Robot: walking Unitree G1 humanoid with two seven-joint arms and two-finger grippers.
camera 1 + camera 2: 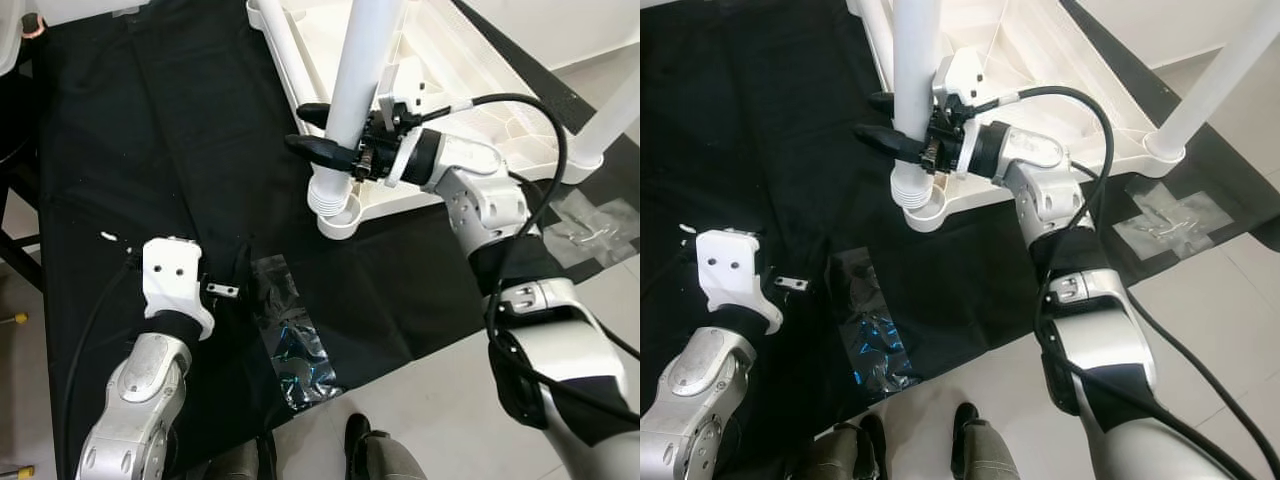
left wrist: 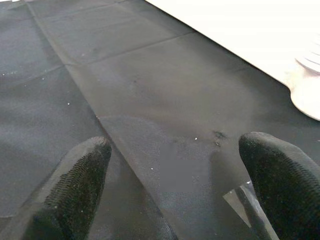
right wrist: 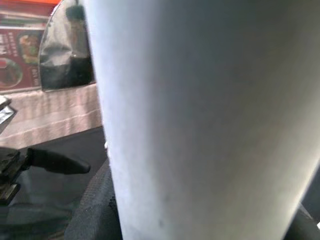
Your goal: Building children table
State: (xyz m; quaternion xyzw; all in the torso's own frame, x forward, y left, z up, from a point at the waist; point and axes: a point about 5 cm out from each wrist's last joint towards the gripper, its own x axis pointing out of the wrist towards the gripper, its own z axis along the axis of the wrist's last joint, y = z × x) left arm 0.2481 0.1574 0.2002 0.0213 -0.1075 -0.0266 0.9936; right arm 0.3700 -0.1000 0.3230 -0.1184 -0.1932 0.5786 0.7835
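1. Nearest, the left gripper hovers low over the black cloth, fingers wide and empty, beside a clear plastic bag.
2. The right gripper clasps the white table leg above its corner socket; a tilt could cross-thread or jam it.
3. Farther off, the upturned tabletop lies on cloth over pale floor tiles.

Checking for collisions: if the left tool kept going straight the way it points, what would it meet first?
Probably the black mat, which the left tool points low across; farther along sits the white table top, though depth is unclear.
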